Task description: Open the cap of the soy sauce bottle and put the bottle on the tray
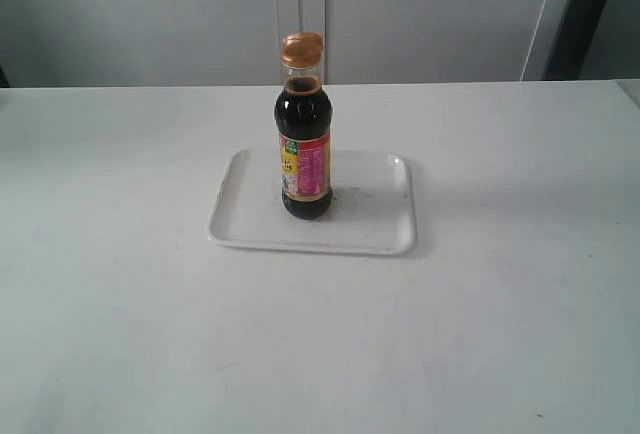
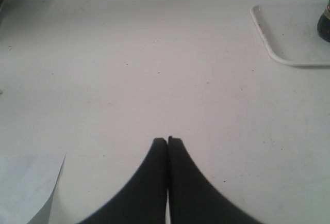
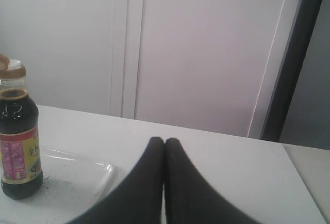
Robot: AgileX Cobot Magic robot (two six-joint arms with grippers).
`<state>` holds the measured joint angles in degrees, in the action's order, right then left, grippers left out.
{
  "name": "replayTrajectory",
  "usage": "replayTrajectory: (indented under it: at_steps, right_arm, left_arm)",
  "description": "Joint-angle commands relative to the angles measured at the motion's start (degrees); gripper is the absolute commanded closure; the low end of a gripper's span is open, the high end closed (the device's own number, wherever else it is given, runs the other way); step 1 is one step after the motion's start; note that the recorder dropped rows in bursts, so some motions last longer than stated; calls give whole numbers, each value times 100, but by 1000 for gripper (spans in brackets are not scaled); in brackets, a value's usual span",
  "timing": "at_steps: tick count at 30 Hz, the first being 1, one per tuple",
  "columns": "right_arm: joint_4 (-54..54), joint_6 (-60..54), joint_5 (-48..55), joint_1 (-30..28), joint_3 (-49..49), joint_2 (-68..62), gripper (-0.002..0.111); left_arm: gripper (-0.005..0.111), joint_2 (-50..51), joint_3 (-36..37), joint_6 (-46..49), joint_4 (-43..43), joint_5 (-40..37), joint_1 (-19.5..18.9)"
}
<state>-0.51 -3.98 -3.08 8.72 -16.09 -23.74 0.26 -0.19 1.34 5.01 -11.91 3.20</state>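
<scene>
Left gripper (image 2: 167, 140) has its jaws pressed together on nothing, over bare table (image 2: 129, 79), the tray (image 2: 268, 48) well off to one side. Right gripper (image 3: 164, 141) is likewise closed and empty, the bottle (image 1: 304, 149) standing upright near it on the tray, cap (image 1: 301, 49) flipped open, dark sauce filling it to the neck.

Soy sauce bottle (image 1: 304, 154) stands upright on tray (image 1: 250, 216)

The left tool (image 2: 167, 140) shows two smooth matte black fingers that broaden toward the bottom of the frame. The right tool (image 3: 164, 141) looks alike, black, curved and unmarked.
</scene>
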Motion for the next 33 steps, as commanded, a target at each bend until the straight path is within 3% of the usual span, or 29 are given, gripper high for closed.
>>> replayTrajectory:
  at_steps: [1,9,20,33]
  right_arm:
    - [51,180,41,-26,70,29,108]
    - [-9,310,86,-26,636,715,108]
    - [-32,281,1082,-26,1186,2374,108]
    - [-114,254,1637,-26,1393,2374,108]
  left_arm:
    - [107,-26,19,7,71,10,-21]
    - [107,-26,19,8,71,21,-21]
    - [107,-26,19,19,71,19,-21]
    - [107,-26,19,19,71,33,-21]
